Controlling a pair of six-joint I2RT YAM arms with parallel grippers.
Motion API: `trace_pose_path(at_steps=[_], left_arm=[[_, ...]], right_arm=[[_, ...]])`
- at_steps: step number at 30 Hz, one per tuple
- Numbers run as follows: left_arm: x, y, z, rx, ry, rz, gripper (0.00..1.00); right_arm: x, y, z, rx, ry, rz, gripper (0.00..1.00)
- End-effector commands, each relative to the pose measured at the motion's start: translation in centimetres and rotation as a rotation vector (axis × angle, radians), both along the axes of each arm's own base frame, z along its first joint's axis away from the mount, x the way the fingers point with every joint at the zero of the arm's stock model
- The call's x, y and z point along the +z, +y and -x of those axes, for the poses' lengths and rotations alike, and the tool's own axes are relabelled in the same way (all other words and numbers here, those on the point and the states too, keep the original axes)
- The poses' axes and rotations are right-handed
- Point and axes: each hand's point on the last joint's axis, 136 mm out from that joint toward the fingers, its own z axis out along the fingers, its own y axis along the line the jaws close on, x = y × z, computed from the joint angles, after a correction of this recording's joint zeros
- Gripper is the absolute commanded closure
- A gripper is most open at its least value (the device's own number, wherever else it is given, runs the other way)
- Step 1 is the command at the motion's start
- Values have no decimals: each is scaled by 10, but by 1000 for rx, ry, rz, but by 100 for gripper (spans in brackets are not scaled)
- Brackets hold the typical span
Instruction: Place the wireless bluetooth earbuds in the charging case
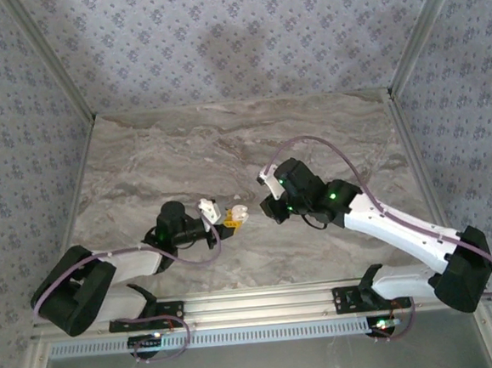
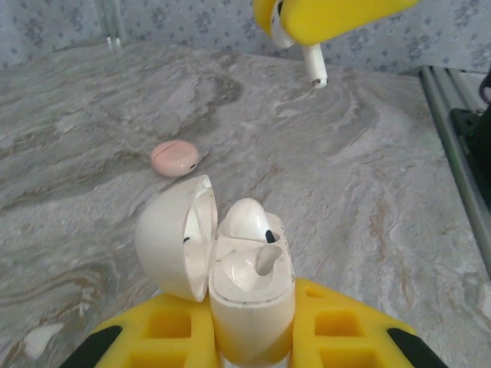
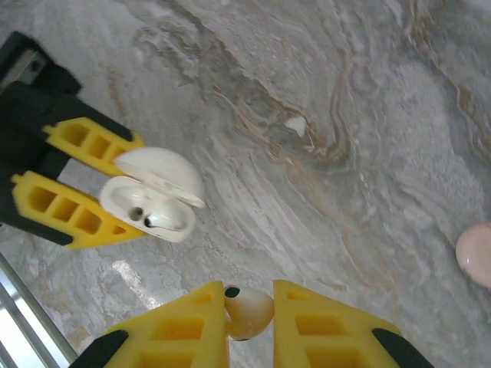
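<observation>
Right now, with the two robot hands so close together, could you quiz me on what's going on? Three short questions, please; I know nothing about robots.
1. True or false: the charging case clamped in the left hand has its lid shut.
2. What does the right hand grip? A) a pinkish disc B) a white earbud C) nothing
3. How many earbuds already sit in the case?

Key
1. False: the lid stands open.
2. B.
3. One, the seated earbud.
</observation>
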Motion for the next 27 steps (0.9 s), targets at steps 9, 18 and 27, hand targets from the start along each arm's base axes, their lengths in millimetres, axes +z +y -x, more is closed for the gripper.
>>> trace_pose_path(at_steps=[9,18,27], left_arm=[[25,-14,14,-122,-43,63,96],[29,-14,14,-123,-34,81,96],[35,-15,14,-123,-35,97,96]], right_arm=[[23,32,12,192,-195,80,82],[20,55,16,284,-228,150,83],[12,63,13,318,-231,194,83]])
